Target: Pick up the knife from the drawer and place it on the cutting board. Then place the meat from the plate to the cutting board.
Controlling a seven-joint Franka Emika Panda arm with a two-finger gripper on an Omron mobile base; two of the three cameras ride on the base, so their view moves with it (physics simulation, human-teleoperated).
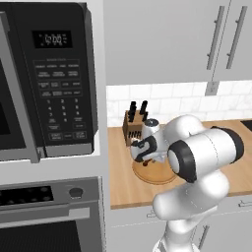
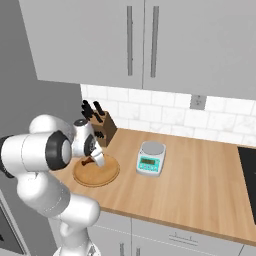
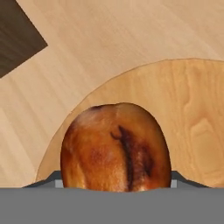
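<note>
One piece of meat (image 3: pixel 116 148) sits clamped in the pincer (image 2: pixel 95 159) — above the round board (image 2: pixel 102 177).

Flat, even, bright rendered light in all 3 views, without glare. The pale wooden surface (image 2: pixel 200 165) carries only faint shadows. Edges look slightly soft and low-resolution; no distortion.
</note>
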